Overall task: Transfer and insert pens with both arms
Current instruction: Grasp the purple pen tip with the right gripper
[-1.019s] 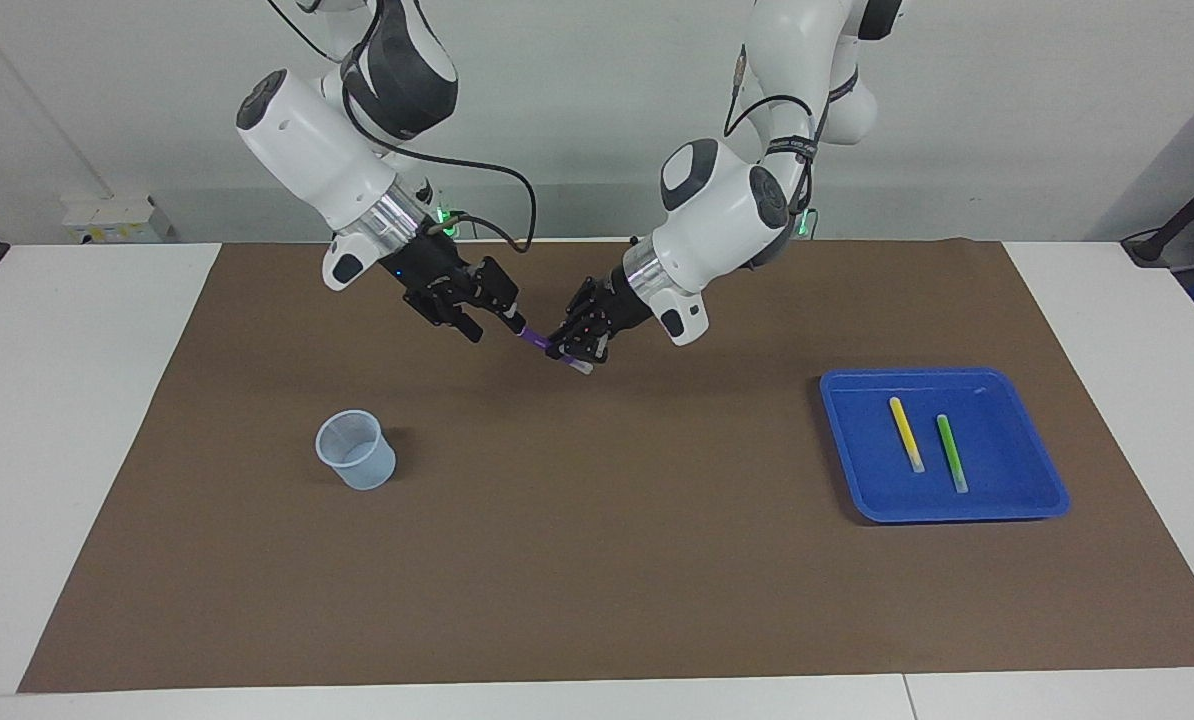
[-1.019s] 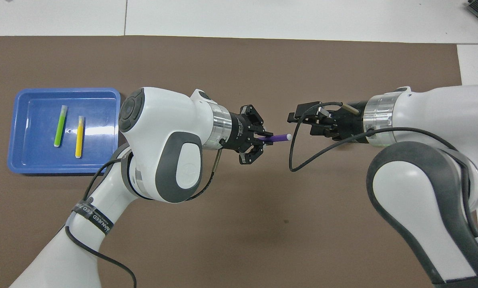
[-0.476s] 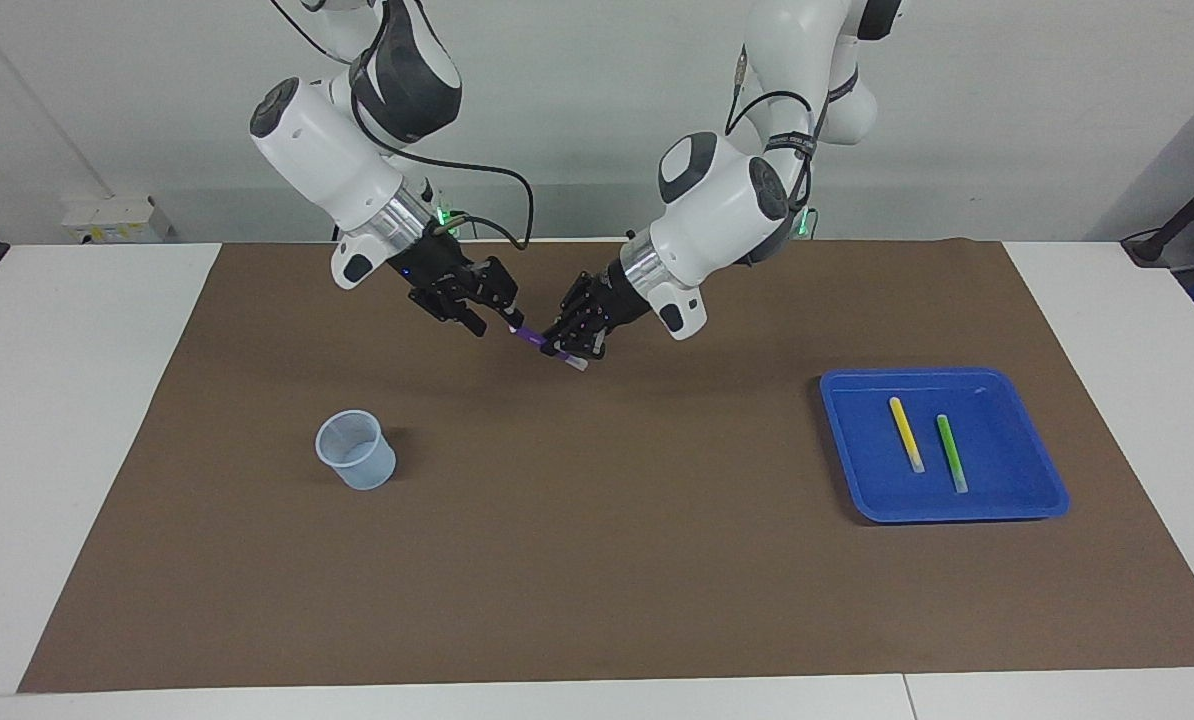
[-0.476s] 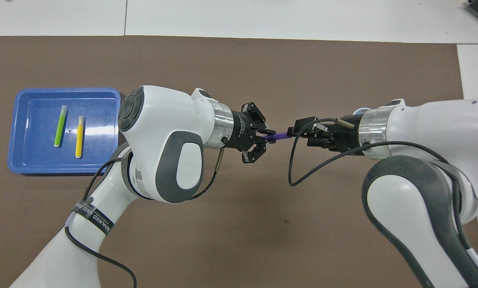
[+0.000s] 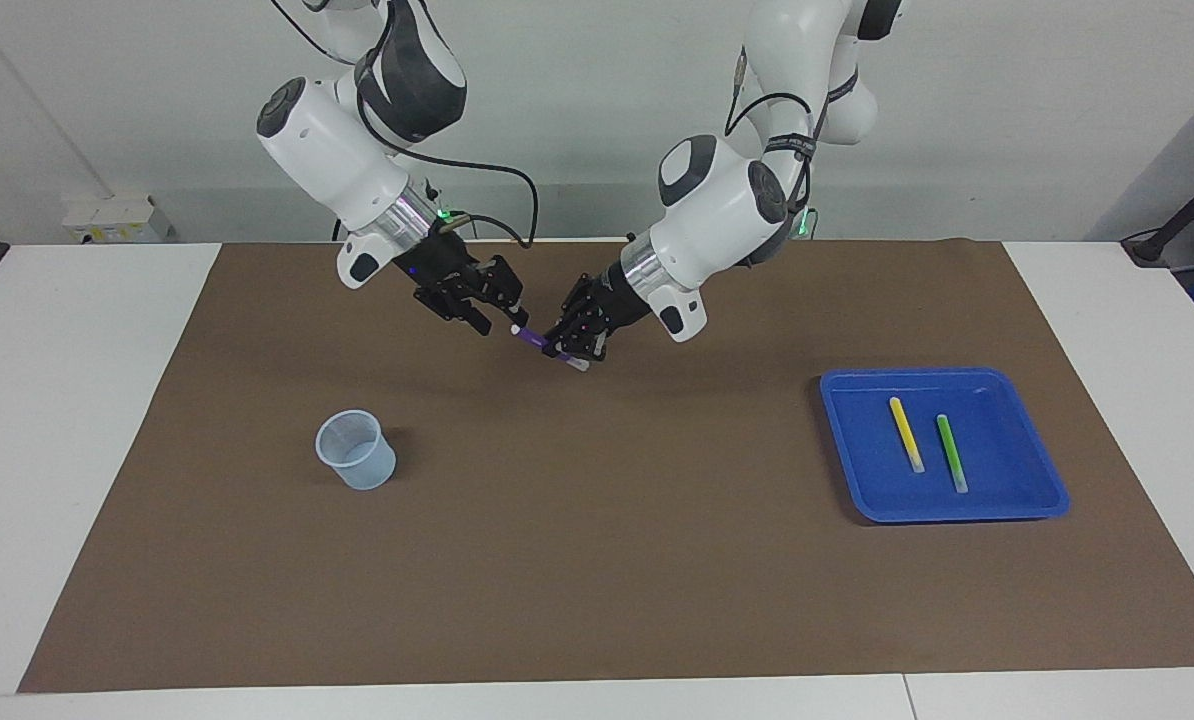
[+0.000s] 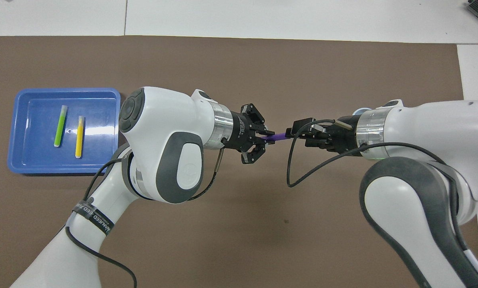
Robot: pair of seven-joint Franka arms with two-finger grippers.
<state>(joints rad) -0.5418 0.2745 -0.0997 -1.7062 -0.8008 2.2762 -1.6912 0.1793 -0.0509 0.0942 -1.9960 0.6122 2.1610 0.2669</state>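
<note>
Mid-air handover of the purple pen (image 6: pixel 276 137) over the middle of the mat (image 5: pixel 597 560).

The left end effector (image 6: pixel 262 139) is pinched shut on 1 end of the pen, whose long axis runs roughly 9-to-3 in the overhead view, free end pointing at 3 o'clock toward the right end effector (image 6: pixel 294 132). That end effector sits right at the free tip; I cannot tell whether it has gripped it. The coming move likely turns on this line-up: right closing before left lets go. The cup (image 5: pixel 355 449) stands at 8 o'clock from the pen in the facing view; 2 more pens, yellow pen (image 5: pixel 906 434) and green pen (image 5: pixel 951 452), lie in the blue tray (image 5: pixel 847 470).
</note>
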